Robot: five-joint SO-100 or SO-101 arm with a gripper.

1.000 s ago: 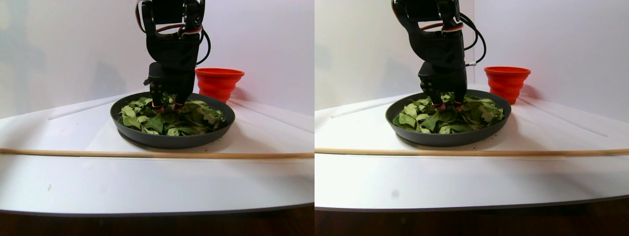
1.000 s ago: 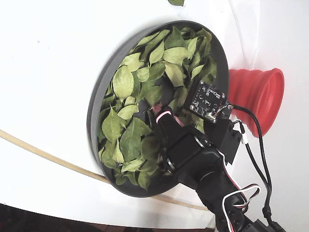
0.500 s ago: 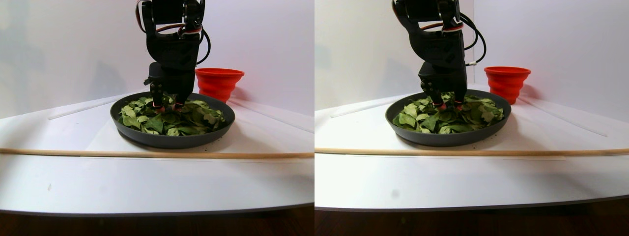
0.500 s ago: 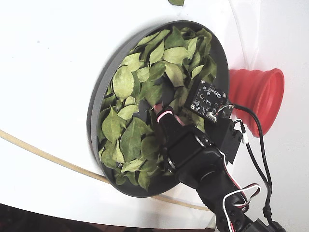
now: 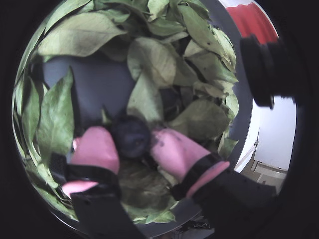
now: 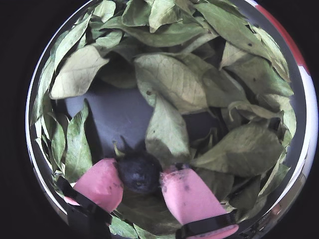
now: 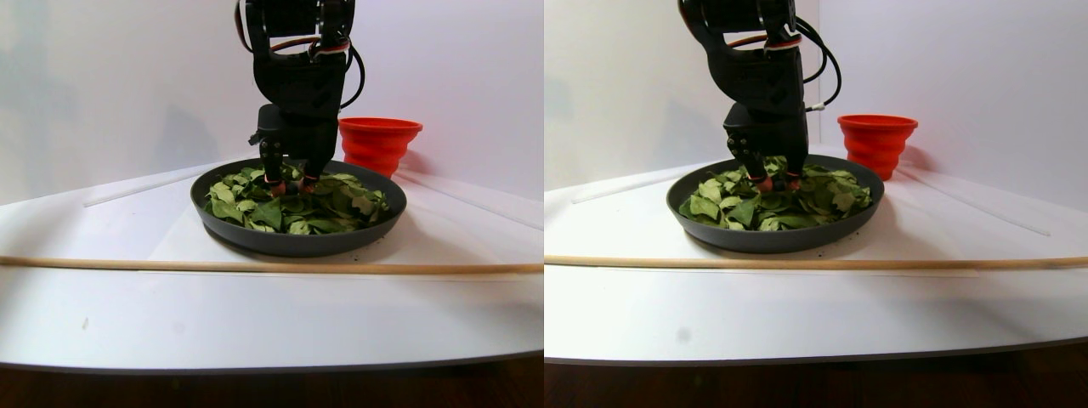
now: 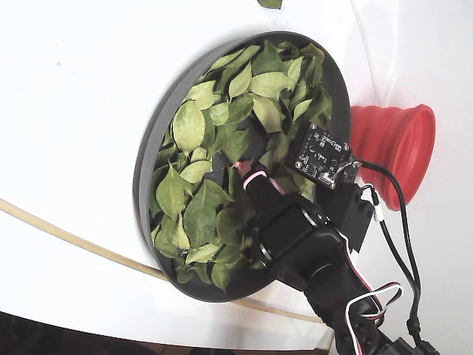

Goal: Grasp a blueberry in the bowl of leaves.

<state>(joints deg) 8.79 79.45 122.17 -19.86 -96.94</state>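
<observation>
The blueberry [image 5: 130,137], small, round and dark, sits between the pink pads of my gripper [image 5: 132,143] and touches both. It shows the same way in the other wrist view [image 6: 139,173], with my gripper [image 6: 140,178] closed around it. It lies low in the bowl of leaves [image 5: 94,84], a dark grey dish with a bare patch of floor [image 6: 114,114] just beyond the berry. In the stereo pair view my gripper [image 7: 289,183] reaches straight down into the bowl [image 7: 297,242]. In the fixed view the gripper [image 8: 251,181] is among the leaves, and the berry is hidden.
A red ribbed cup [image 7: 379,143] stands just behind the bowl in the stereo pair view, and to the right of it in the fixed view [image 8: 392,144]. A thin wooden stick [image 7: 255,266] lies across the white table in front of the bowl. A stray leaf [image 8: 270,3] lies outside the bowl's rim [image 8: 148,163].
</observation>
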